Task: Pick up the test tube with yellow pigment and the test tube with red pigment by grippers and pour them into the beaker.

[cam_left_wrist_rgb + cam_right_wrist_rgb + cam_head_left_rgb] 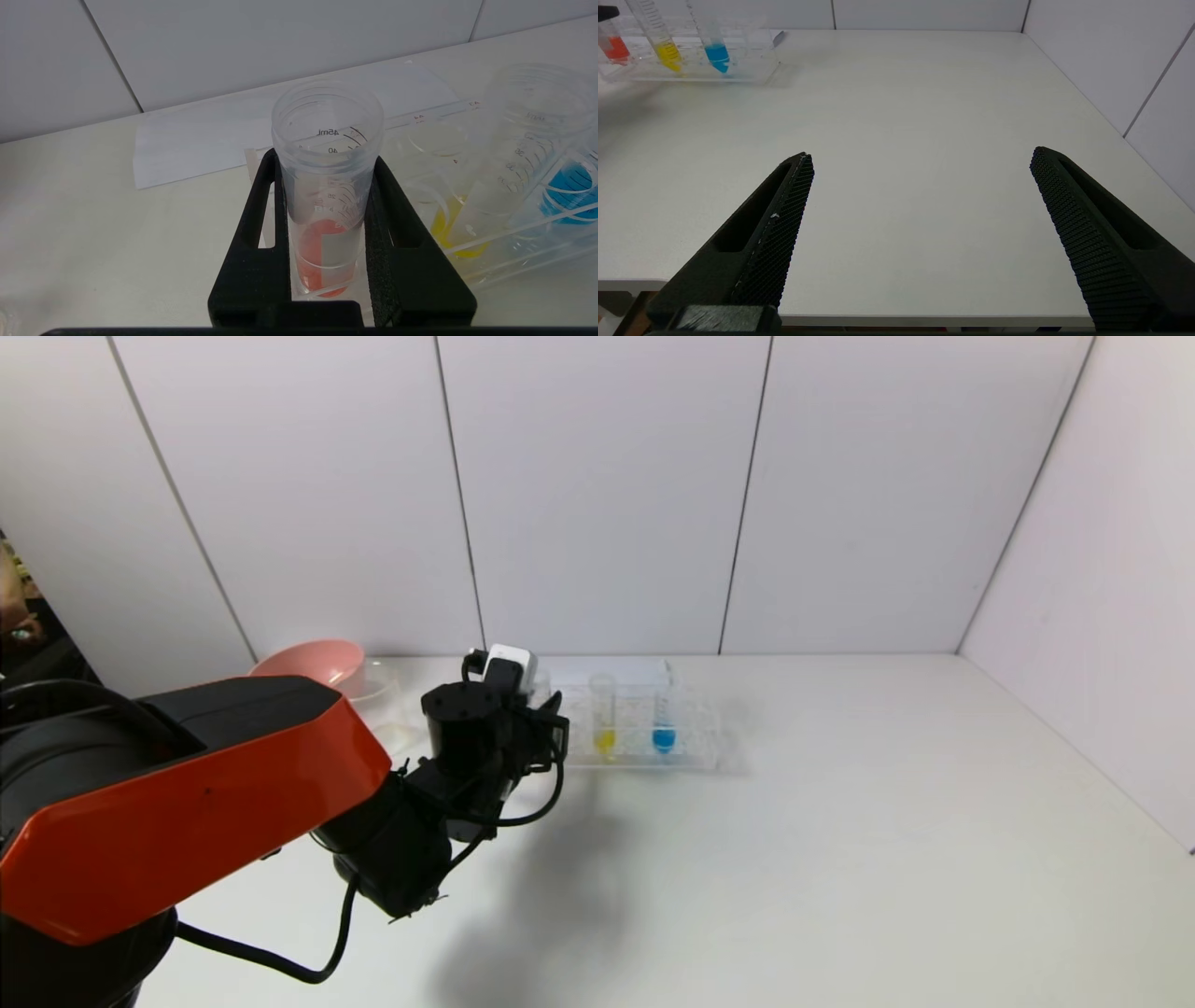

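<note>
Left gripper [327, 205]: we are clamping the test tube with red pigment [327, 186], upright at the rack's [691, 747] left end, near the table's [840, 859] back edge.
Test tube with yellow pigment [604, 714]: we are seeing it standing in the rack beside the blue tube [664, 714].
Right gripper [920, 186]: we are holding it spread wide over the table's front edge.

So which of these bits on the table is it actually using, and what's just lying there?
In use:
- red tube, gripped by the left gripper, still in the rack
- yellow tube, in the rack
- right gripper, jaws open, waiting over bare table

The beaker can't be made out.

Just lying about:
- blue tube
- pink bowl
- white sheet
</note>
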You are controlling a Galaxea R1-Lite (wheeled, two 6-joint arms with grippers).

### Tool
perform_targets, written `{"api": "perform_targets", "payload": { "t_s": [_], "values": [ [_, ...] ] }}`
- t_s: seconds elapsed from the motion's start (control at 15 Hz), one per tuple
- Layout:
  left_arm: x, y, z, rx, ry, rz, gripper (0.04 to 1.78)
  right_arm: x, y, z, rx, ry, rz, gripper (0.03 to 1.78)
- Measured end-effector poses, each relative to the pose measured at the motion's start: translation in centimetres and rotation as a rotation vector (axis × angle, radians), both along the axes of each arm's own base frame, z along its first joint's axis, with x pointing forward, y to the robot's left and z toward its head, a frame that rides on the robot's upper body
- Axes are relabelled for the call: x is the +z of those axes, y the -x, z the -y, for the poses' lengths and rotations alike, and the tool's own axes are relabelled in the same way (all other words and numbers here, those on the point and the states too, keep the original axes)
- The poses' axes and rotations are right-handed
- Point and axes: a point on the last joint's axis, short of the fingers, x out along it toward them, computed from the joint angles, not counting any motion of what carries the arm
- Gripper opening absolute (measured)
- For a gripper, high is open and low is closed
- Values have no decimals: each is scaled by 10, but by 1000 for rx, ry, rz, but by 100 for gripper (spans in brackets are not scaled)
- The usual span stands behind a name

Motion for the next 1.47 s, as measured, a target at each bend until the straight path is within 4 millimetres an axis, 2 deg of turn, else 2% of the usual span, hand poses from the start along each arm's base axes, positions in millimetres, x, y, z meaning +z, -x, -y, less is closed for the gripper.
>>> {"api": "perform_targets", "payload": {
  "t_s": [0.6,1.47],
  "values": [
    [26,8,-4,-3,12,55,46,0,0,0,0,0,0,170],
    [97,26,-17,10,58,138,46,0,0,0,0,0,0,170]
  ]
}}
